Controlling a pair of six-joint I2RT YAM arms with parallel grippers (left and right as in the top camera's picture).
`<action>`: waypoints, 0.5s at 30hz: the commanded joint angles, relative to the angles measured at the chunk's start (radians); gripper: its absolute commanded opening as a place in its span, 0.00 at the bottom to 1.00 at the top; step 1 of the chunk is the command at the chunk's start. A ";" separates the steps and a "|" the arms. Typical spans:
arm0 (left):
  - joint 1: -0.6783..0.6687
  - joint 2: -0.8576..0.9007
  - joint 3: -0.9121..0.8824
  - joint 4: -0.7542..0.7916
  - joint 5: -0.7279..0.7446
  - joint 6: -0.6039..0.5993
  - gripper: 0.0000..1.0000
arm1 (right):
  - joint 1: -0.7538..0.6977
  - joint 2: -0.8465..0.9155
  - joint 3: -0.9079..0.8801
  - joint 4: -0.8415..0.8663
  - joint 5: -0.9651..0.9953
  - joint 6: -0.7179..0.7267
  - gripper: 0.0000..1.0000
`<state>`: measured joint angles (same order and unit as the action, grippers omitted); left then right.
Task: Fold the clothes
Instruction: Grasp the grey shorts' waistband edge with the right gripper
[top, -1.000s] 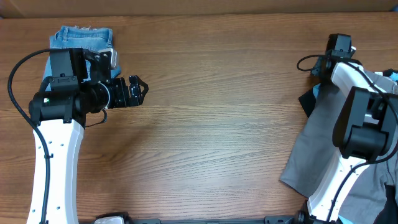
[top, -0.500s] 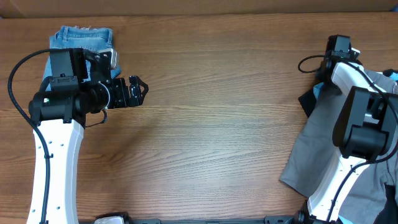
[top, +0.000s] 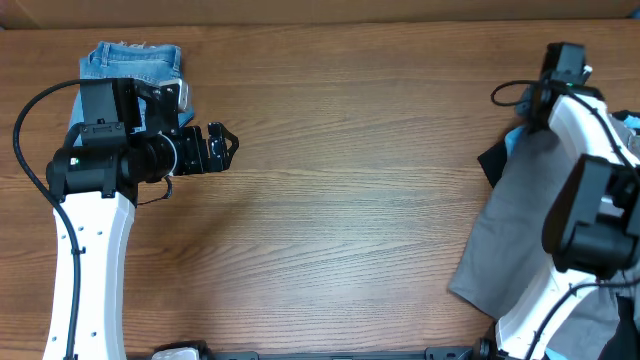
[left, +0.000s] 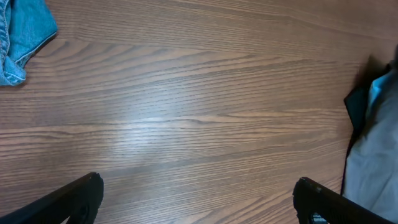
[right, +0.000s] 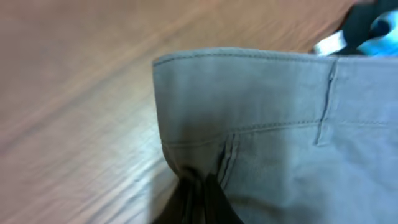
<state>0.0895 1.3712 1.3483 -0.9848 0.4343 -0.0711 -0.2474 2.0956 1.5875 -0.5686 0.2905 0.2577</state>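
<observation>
Overhead: the grey shorts (top: 510, 230) lie at four o'clock, and the left gripper (top: 225, 146) hangs at nine. Left wrist: its fingers (left: 74, 193) stand spread over the table (left: 186, 93). Right wrist: the right gripper (right: 198, 196) pinches the shorts' waistband at six o'clock.

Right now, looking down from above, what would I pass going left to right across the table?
blue denim shorts → left gripper, its jaws open → bare stretch of the wooden table → grey shorts
</observation>
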 joint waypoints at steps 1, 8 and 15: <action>0.001 0.001 0.022 -0.001 0.014 0.012 1.00 | 0.011 -0.115 0.032 0.026 -0.137 -0.022 0.04; 0.001 0.001 0.022 -0.003 0.011 0.012 1.00 | 0.011 -0.141 0.031 0.038 -0.222 -0.068 0.04; 0.001 0.001 0.022 -0.010 0.011 0.012 1.00 | -0.002 -0.140 0.031 0.012 -0.214 -0.067 0.10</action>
<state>0.0895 1.3712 1.3483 -0.9924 0.4343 -0.0711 -0.2501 2.0018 1.5875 -0.5709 0.1291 0.1986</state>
